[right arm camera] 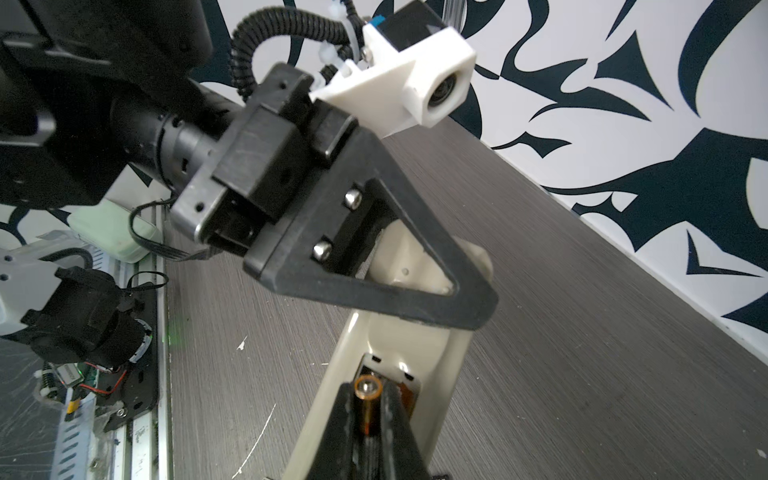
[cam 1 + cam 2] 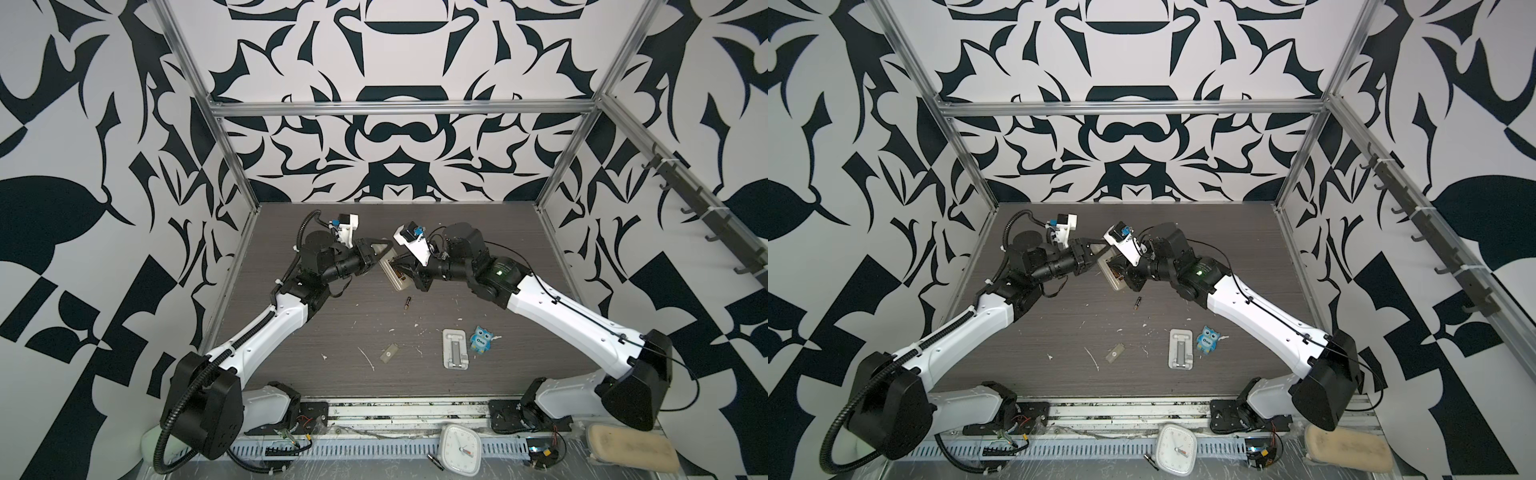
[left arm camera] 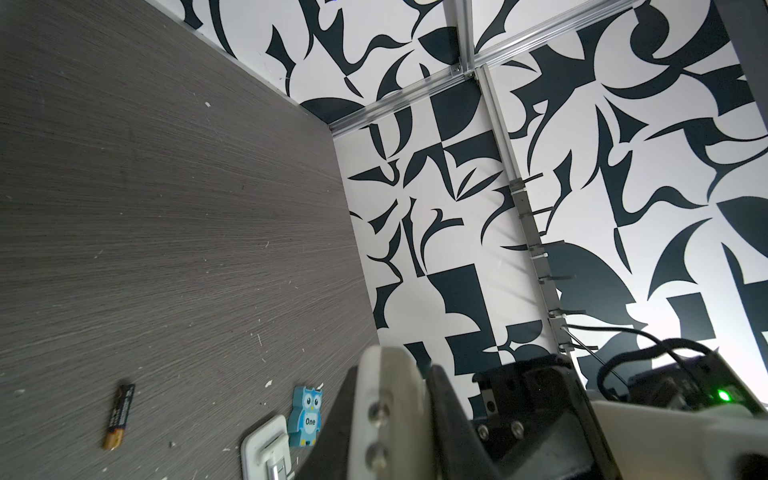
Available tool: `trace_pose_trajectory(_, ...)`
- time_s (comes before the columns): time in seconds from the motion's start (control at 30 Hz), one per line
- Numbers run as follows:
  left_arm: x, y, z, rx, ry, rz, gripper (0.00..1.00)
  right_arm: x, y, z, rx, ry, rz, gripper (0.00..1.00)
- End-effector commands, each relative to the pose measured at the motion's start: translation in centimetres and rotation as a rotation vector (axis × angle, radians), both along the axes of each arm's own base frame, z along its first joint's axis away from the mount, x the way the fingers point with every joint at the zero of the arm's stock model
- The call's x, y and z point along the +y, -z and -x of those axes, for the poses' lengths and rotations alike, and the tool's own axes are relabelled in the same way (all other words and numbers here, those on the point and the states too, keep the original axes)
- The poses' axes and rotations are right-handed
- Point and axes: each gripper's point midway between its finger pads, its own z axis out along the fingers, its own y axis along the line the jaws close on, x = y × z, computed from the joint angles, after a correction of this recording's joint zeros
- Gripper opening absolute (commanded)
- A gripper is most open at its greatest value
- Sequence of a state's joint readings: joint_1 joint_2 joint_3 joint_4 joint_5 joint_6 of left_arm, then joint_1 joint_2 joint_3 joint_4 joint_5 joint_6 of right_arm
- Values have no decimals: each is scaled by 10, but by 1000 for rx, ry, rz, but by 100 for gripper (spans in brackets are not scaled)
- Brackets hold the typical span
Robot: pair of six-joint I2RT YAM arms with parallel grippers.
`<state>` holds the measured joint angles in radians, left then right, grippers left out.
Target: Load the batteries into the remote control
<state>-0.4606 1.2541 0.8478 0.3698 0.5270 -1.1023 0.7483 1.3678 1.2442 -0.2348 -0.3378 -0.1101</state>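
We note left tool clenched on remote control above table's back-centre. Right tool grasps one battery, long axis along the bay. Second battery lies mid-table.

Far table open; left claw crowds the remote control.

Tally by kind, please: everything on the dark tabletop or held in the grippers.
Remote: 1
Batteries: 2
Battery cover: 1
Stand: 1
Owl toy: 1
Total: 6
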Motion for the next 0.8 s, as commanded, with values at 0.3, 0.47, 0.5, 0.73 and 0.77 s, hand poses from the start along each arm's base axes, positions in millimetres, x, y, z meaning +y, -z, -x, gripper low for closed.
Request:
trace_pose_trajectory(0.3,1,-38,6,-101,10,60,0,-36,48,-17,22,169,204,0)
trace_pose_trajectory(0.47,1,-37,6,-104,8,57,0,-37,55,-19,41,184,227,0)
trace_pose_trajectory(0.5,1,-37,6,-102,10,57,0,-38,57,-20,43,187,235,0)
trace_pose_trajectory(0.73,0,-37,5,-109,12,48,0,-36,71,-21,70,177,279,0)
trace_pose_trajectory(0.77,0,-37,5,-110,13,45,0,-35,73,-20,72,173,289,0)
